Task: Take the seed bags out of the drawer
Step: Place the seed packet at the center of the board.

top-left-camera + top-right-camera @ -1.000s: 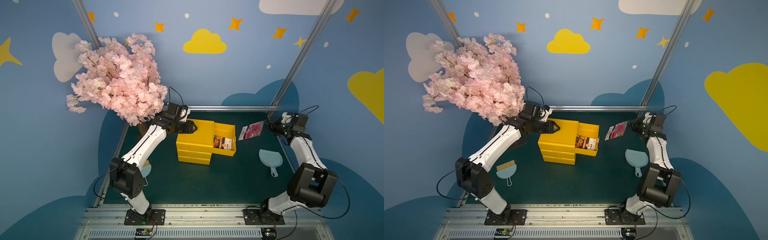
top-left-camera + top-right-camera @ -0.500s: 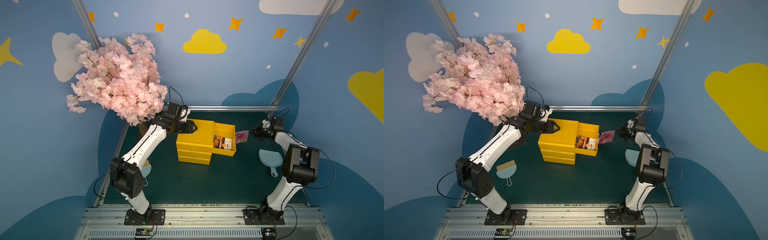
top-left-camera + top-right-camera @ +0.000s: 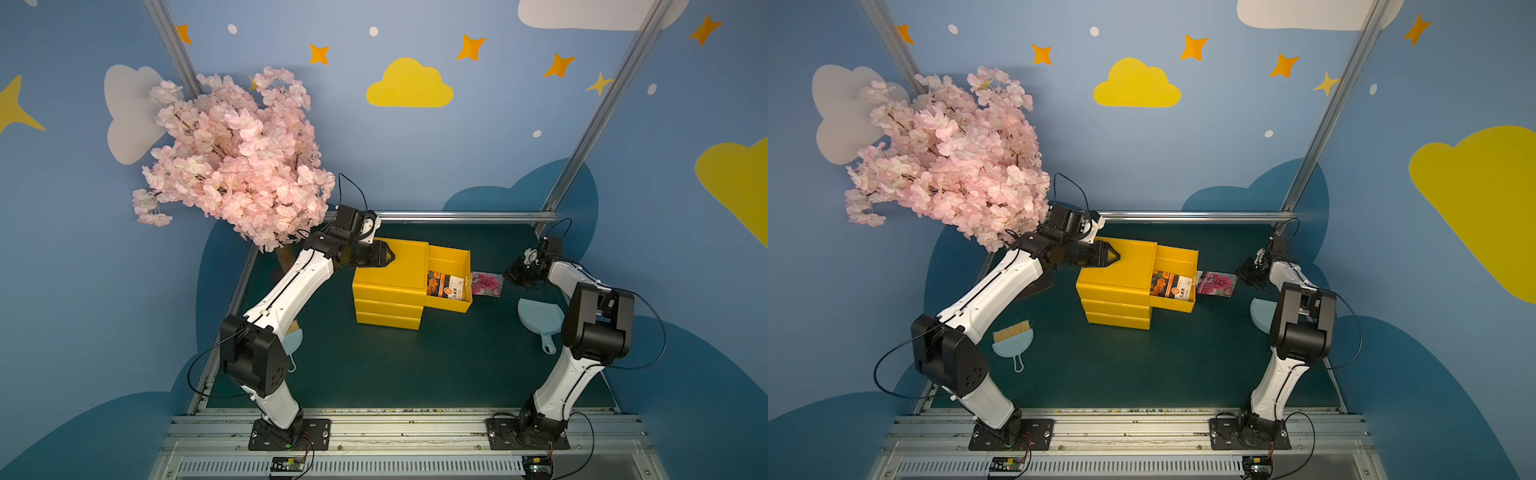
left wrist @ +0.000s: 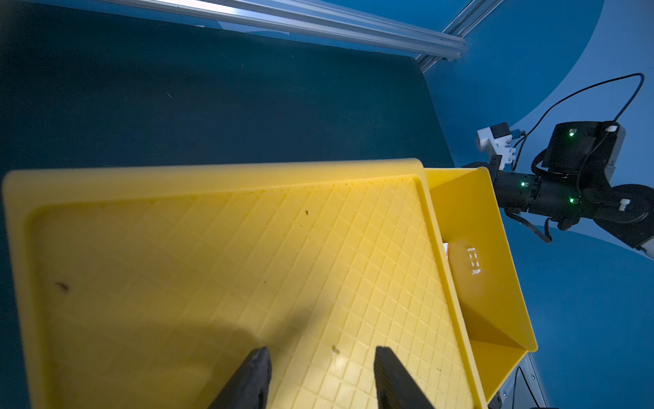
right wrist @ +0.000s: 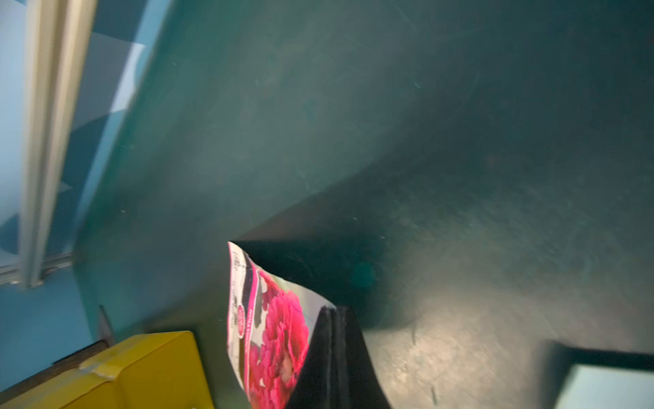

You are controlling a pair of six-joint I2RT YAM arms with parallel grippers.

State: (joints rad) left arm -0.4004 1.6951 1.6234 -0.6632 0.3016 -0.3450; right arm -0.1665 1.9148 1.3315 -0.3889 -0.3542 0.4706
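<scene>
The yellow cabinet's top drawer (image 3: 451,305) (image 3: 1173,304) (image 4: 477,248) is pulled out to the right. An orange-flower seed bag (image 3: 446,284) (image 3: 1171,284) lies inside it. A pink-flower seed bag (image 3: 487,284) (image 3: 1217,283) (image 5: 279,329) hangs low over the mat just right of the drawer. My right gripper (image 3: 513,276) (image 3: 1246,274) (image 5: 334,310) is pinched shut on its corner. Over the left end of the cabinet top (image 4: 230,265), my left gripper (image 3: 390,254) (image 3: 1116,255) (image 4: 320,350) stands open with nothing between its fingers.
A pale blue dustpan (image 3: 538,318) (image 3: 1260,316) lies on the mat under my right arm. A small brush (image 3: 1013,343) lies by my left arm. A pink blossom tree (image 3: 237,162) overhangs the back left. A metal rail (image 3: 457,215) bounds the back.
My right arm has folded in and carried the pink seed bag down toward the mat beside the drawer. The left arm has not moved.
</scene>
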